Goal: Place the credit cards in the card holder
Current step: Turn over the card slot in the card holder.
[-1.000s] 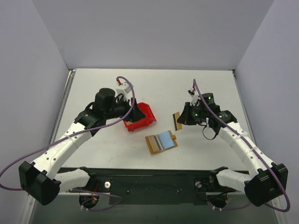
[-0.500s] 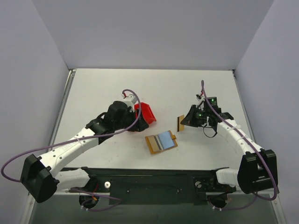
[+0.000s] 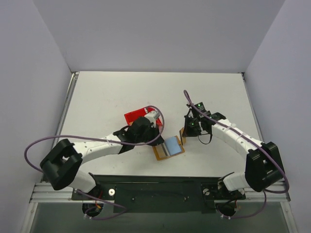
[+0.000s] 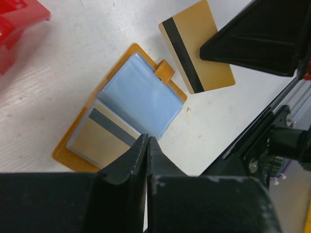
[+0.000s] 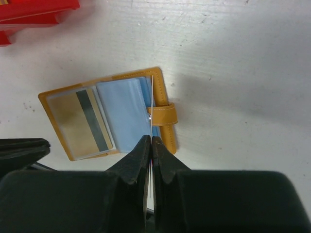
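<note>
One card [image 4: 197, 53] is clamped in the right jaws, edge by the tab of the open wallet [image 4: 141, 94]; another card [image 5: 80, 124] fills its pocket; the left jaws are together, empty.

Orange-tan holder [image 4: 119, 114] with light blue panel; golden card [image 4: 197, 29], black stripe; red bin [image 4: 14, 24] upper left.
</note>
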{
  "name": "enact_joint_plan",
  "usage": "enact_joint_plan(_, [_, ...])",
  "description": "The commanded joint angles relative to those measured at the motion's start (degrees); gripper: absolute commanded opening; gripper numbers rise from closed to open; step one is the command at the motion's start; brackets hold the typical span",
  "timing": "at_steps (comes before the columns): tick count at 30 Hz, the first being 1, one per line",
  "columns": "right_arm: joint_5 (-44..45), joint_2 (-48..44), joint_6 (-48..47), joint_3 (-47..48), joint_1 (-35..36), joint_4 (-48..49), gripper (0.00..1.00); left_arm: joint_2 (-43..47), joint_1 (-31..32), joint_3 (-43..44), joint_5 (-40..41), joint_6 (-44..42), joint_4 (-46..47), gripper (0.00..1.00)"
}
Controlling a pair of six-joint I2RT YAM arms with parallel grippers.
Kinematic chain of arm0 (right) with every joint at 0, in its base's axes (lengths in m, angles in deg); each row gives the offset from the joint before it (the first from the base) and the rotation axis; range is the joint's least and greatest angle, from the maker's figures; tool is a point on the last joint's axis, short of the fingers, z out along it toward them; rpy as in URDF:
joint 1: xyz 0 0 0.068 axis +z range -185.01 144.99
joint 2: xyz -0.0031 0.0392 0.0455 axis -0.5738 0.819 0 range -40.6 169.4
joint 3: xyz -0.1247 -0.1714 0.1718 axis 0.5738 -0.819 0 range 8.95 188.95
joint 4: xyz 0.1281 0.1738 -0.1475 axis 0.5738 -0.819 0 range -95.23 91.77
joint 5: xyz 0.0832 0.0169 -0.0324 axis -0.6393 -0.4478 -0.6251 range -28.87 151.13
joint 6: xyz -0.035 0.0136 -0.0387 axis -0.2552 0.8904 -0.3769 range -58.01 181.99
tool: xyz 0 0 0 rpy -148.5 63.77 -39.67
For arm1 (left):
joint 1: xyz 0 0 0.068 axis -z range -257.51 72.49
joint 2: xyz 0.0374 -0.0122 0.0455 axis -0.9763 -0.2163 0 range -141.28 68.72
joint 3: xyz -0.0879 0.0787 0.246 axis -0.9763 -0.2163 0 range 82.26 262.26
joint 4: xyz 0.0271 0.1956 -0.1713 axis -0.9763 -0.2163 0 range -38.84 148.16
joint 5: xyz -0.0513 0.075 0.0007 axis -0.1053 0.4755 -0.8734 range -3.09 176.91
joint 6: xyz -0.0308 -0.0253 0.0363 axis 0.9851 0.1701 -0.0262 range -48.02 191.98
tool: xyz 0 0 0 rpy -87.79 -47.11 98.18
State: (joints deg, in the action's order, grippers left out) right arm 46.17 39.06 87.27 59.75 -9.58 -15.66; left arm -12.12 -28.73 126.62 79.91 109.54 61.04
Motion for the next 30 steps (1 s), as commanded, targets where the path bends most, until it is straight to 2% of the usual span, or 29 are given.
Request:
enact_joint_plan(1, [6.2, 0.1, 1.2, 0.3, 0.3, -3.0, 0.00, -4.9, 3.2, 0.0, 0.4, 0.8, 11.3, 0.04])
enact_joint_plan(2, [6.2, 0.2, 0.9, 0.2, 0.2, -2.7, 0.00, -5.9, 3.7, 0.0, 0.6, 1.0, 12.0, 0.00])
enact_joint_plan(10, [-1.6, 1.3, -4.5, -1.6, 0.1, 0.6, 0.00, -15.0, 5.9, 0.1, 3.9, 3.8, 14.2, 0.00])
enact_joint_plan(13, [-4.6, 0.2, -5.0, -3.3, 0.1, 2.7, 0.00, -15.5, 6.3, 0.0, 5.2, 4.3, 13.4, 0.00])
enact_joint_plan(30, [-7.6, 0.0, -5.4, -7.7, 0.2, 6.4, 0.00, -19.8, 6.8, 0.7, 6.2, 3.4, 11.6, 0.00])
